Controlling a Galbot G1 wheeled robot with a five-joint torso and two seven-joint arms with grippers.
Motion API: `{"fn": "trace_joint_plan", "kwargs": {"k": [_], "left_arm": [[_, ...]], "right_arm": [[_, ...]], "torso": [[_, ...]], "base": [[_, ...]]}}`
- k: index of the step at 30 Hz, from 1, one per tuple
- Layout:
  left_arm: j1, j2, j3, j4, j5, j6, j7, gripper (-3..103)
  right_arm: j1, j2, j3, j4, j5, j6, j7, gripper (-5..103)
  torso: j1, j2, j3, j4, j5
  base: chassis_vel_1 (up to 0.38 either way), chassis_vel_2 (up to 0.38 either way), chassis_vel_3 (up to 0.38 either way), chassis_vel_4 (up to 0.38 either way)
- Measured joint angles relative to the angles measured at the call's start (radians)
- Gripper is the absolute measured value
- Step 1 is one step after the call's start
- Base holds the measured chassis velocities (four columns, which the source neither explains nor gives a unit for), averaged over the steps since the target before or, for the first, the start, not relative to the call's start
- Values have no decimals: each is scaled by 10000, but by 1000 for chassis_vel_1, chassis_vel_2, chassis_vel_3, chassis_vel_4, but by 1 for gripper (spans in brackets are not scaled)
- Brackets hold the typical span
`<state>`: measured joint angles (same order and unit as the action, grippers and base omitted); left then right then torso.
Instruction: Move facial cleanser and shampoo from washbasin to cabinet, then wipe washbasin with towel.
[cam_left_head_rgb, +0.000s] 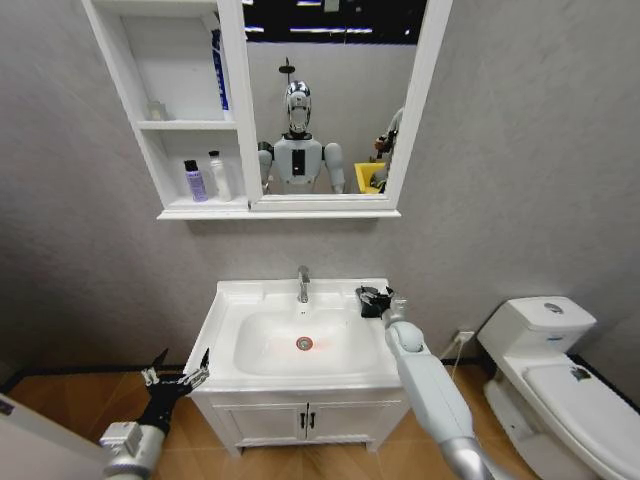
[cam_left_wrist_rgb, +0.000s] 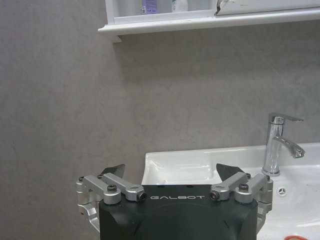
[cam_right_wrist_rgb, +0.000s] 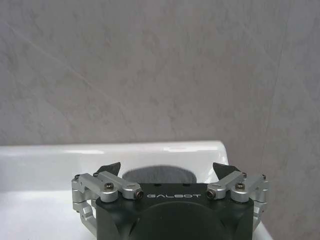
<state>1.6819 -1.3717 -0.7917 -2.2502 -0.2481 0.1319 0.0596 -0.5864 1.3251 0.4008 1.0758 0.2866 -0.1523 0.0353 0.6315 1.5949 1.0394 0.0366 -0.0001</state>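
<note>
Left claw (cam_left_head_rgb: 176, 376): hangs low, beside and just below the front left corner of the white rectangular ceramic washbasin (cam_left_head_rgb: 225, 330). Fingers spread wide, nothing between them. Judged idle, parked clear of the bowl so the other arm has room.

White wall cabinet of three open shelves (cam_left_head_rgb: 150, 125), high above and well apart from the left claw: on its lowest shelf a small purple bottle (cam_left_head_rgb: 195, 182) and a white bottle (cam_left_head_rgb: 218, 176) stand upright, just beside each other. A blue tube (cam_left_head_rgb: 218, 70) stands one shelf up. Labels too small to read, so which is cleanser and which shampoo cannot be told; judged already moved, since no bottles stand on the basin.

Chrome tap (cam_left_head_rgb: 303, 284) at the basin's rear centre; round drain (cam_left_head_rgb: 304, 343) in the bowl.

Right claw (cam_right_wrist_rgb: 169, 172): over the basin's rear right corner, fingers wide apart, holding nothing. The small dark grey folded towel (cam_right_wrist_rgb: 159, 174) lies on the rim straight ahead of it, between the two fingertips. Whether they touch it, cannot tell. Judged: lined up for the towel pick, wipe not yet begun.
</note>
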Motion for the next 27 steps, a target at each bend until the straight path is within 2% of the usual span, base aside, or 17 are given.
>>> {"fn": "trace_joint_plan", "kwargs": {"k": [8, 9, 10, 12, 13, 15, 16, 17, 20, 21, 23, 24, 26, 27], "left_arm": [[-6, 6, 6, 5, -6, 5, -4, 100], [-7, 6, 8, 6, -8, 6, -5, 100], [-7, 6, 8, 6, -8, 6, -5, 100], [-9, 9, 9, 7, -10, 7, -6, 100], [-10, 10, 10, 8, -12, 9, -8, 100], [-9, 10, 10, 8, -12, 10, -9, 100], [-9, 11, 10, 8, -13, 11, -10, 100], [-9, 11, 10, 8, -13, 11, -10, 100], [-8, 14, 11, 8, -14, 14, -11, 100], [-8, 14, 11, 8, -14, 14, -11, 100], [-8, 15, 11, 8, -15, 16, -12, 100], [-8, 15, 11, 8, -15, 16, -12, 100], [-8, 15, 11, 8, -15, 17, -11, 100], [-8, 15, 11, 8, -15, 17, -11, 100]], "right_arm": [[25, 6, -193, -592, 210, 117, -95, 102], [9, 22, -194, -711, 140, 237, -174, 98], [9, 22, -194, -711, 140, 237, -174, 98], [-23, 15, -231, -811, -29, 305, -260, 90], [-12, 17, -264, -903, -65, 306, -281, 79], [12, 25, -266, -953, -80, 306, -286, 79], [60, 38, -266, -1004, -97, 305, -286, 73], [60, 38, -266, -1004, -97, 305, -286, 73], [119, 10, -306, -1042, -117, 230, -286, 57], [119, 10, -306, -1042, -117, 230, -286, 57], [124, -11, -319, -1007, -130, 166, -287, 46], [124, -11, -319, -1007, -130, 166, -287, 46], [119, -27, -306, -882, -124, 50, -278, 35], [119, -27, -306, -882, -124, 50, -278, 35]], "torso": [[-3, 3, -1, -1, 1], [-3, 2, -1, -1, 1], [-3, 2, -1, -1, 1], [-3, 2, -1, -1, 1], [-3, 2, -1, -1, 2], [-3, 2, -1, -1, 2], [-2, 2, -2, -1, 1], [-2, 2, -2, -1, 1], [-3, 3, -2, -1, 1], [-3, 3, -2, -1, 1], [-3, 2, -2, -1, 1], [-3, 2, -2, -1, 1], [-2, 2, -2, 0, 1], [-2, 2, -2, 0, 1]], "base": [[0, 0, 0, 0], [0, 0, 0, 0], [0, 0, 0, 0], [0, 0, 0, 0], [0, 0, 0, 0], [0, 0, 0, 0], [0, 0, 0, 0], [0, 0, 0, 0], [0, 0, 0, 0], [0, 0, 0, 0], [0, 0, 0, 0], [0, 0, 0, 0], [0, 0, 0, 0], [0, 0, 0, 0]]}}
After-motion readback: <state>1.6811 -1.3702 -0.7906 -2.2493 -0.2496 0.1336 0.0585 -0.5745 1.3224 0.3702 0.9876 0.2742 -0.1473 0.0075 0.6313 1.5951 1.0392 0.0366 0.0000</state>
